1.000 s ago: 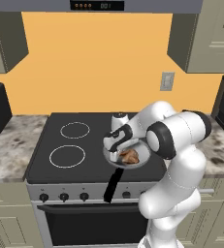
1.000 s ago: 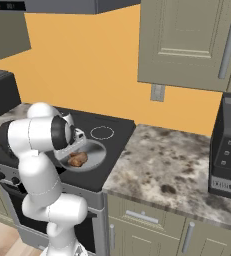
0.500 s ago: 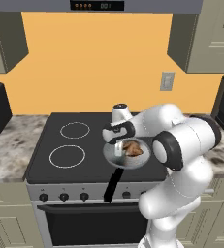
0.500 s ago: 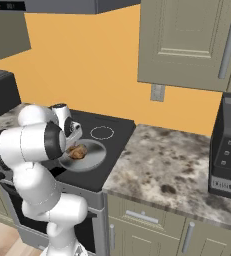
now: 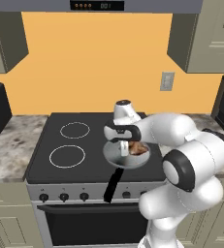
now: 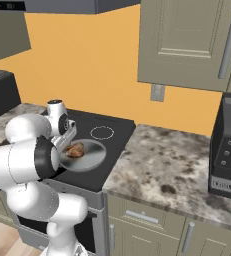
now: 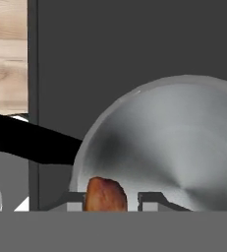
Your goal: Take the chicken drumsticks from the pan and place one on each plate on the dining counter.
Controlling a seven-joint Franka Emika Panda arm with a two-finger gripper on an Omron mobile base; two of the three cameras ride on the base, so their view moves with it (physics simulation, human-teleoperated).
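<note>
Your fingers (image 7: 105, 201) sit closed in on a chicken drumstick (image 7: 105, 195): in the hand view its golden-brown end pokes up between the 2 tips, one tip on each side of it. From the left base view you see the hand (image 5: 124, 148) raised above the pan (image 5: 114, 156), with brown meat (image 5: 139, 148) held in its fingers; you cannot tell from there whether that is 1 piece or 2. The right base view shows a drumstick (image 6: 75, 149) held above the pan (image 6: 89, 159) by the hand. The pan rests on the front right part of the black stovetop (image 5: 74, 145), its black handle (image 5: 112, 185) sticking out past the stove's front edge. Mottled countertop (image 6: 172, 167) lies to the right of the stove.
</note>
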